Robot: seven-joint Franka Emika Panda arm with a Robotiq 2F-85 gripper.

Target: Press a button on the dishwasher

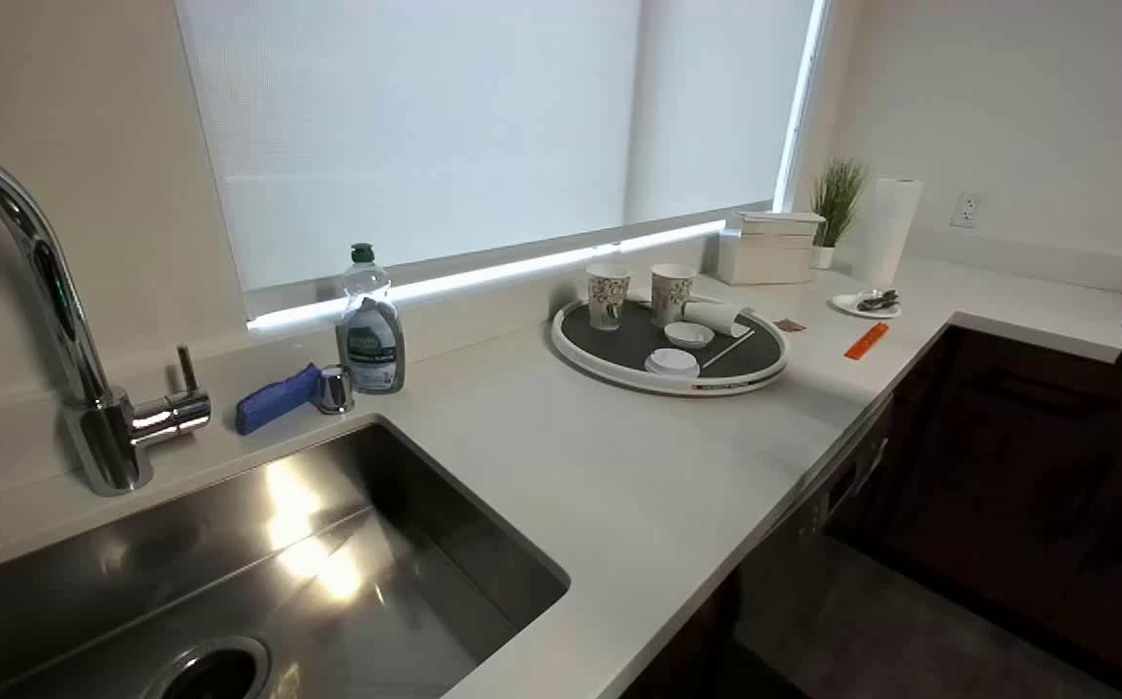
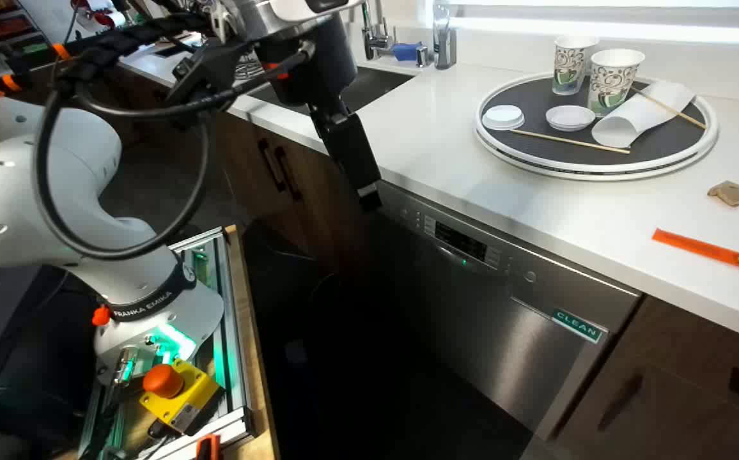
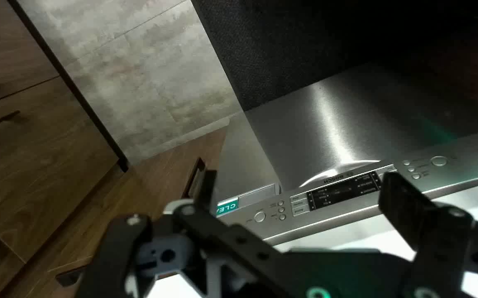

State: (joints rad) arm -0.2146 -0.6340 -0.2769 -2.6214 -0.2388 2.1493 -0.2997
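Several buttons crowd the Bosch dishwasher's control panel; with the claw spread wide, an off-centre fingertip could press the wrong one.

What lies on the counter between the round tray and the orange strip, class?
A small brown packet lies between the tray and the strip, in both exterior views.

The arm holds its end effector tilted downward, fingers apart.
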